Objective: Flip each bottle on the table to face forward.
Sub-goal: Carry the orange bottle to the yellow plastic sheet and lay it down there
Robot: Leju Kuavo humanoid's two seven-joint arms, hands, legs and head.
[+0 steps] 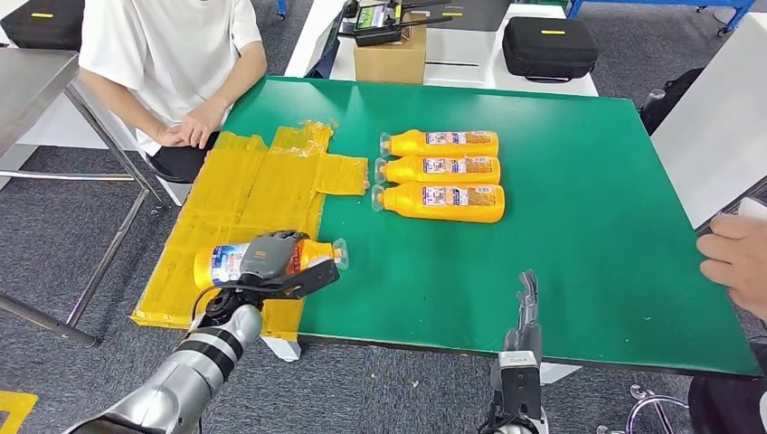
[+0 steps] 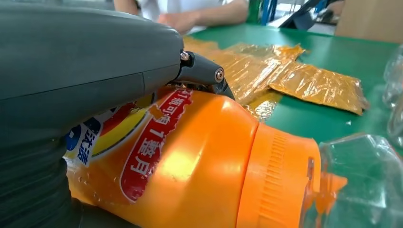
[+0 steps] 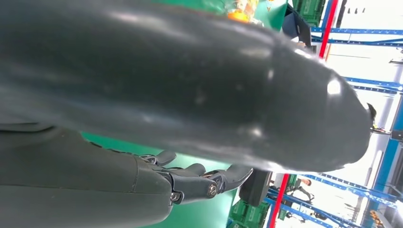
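Bright, even overhead light with soft shadows; the head view is sharp. Glare streaks the orange bottle (image 2: 199, 166), and both wrist views blur up close.

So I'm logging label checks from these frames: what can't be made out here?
- Held bottle, head view: the left hand covers the label's middle.
- Same bottle, left wrist view: the label runs under the hand and off the edge.
- Three bottles in a row: label print too small.
- Right hand, right wrist view: its thumb blocks most of the table.
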